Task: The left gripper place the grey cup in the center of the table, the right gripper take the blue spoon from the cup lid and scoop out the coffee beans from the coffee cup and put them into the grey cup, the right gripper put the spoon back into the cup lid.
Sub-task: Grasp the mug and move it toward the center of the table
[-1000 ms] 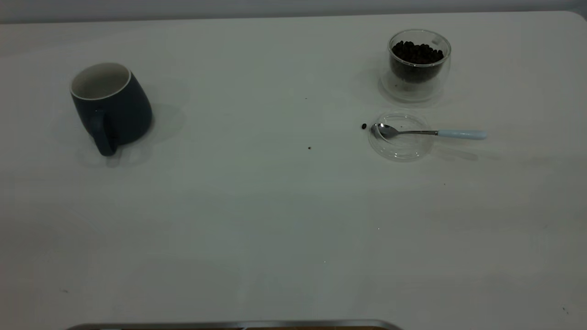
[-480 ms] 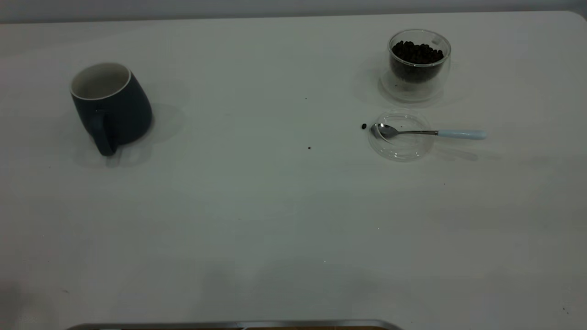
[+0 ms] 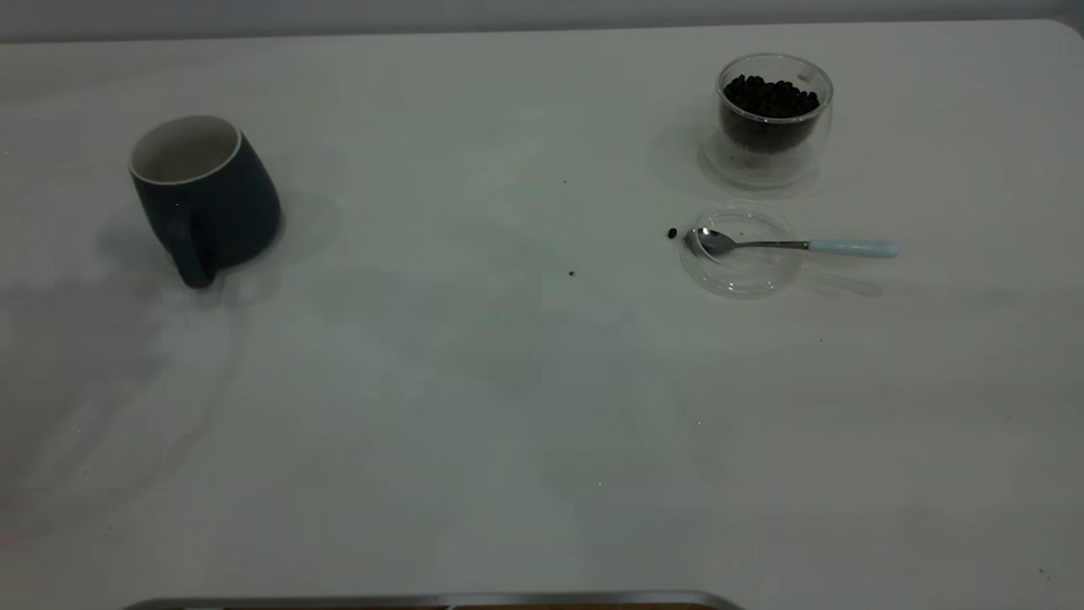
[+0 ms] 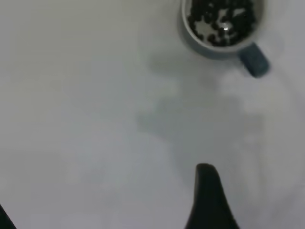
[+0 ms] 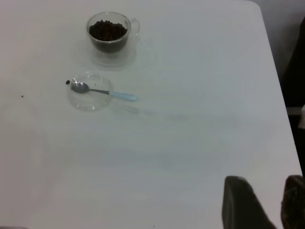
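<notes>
The dark grey cup stands upright at the table's left, handle toward the front. In the left wrist view the cup is seen from above with dark beans inside. My left gripper hangs above the table some way from the cup, open and empty. The glass coffee cup with beans stands at the back right. In front of it the clear lid holds the blue-handled spoon. My right gripper is open and empty, far from the spoon. Neither gripper shows in the exterior view.
One loose bean lies just left of the lid, and small dark specks lie near the table's middle. The table's right edge runs close to my right gripper. A metal rim shows at the front edge.
A broad shadow has spread over the left front of the table toward the grey cup. The cup, lid, spoon and coffee cup have not moved.
</notes>
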You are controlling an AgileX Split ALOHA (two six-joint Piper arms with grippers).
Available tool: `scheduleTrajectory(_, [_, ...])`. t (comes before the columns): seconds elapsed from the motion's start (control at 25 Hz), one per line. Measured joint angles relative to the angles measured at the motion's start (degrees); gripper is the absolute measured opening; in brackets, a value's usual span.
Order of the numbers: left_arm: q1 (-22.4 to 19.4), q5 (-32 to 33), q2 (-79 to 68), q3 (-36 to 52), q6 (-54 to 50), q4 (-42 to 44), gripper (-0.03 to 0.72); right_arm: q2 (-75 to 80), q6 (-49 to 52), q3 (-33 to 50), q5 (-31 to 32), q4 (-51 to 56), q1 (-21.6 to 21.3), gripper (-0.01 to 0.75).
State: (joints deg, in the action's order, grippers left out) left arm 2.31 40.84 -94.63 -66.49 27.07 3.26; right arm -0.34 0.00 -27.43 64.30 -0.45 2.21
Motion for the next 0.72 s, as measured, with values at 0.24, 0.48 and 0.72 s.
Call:
scheduleTrajectory(0.24, [0.0, -1.22, -17.62, -13.21, 8.35, 1.88, 0.567, 0.0, 0.0, 0.0, 0.0, 0.0, 0.0, 0.24])
scheduleTrajectory(0.48, [0.0, -2.03, -27.49, -16.98, 25.25, 2.25, 0.567, 0.0, 0.0, 0.0, 0.0, 0.0, 0.0, 0.24])
scheduleTrajectory(0.72, [0.0, -6.31, -31.14, -17.16, 34.23, 4.5, 0.567, 0.0, 0.0, 0.0, 0.0, 0.0, 0.0, 0.24])
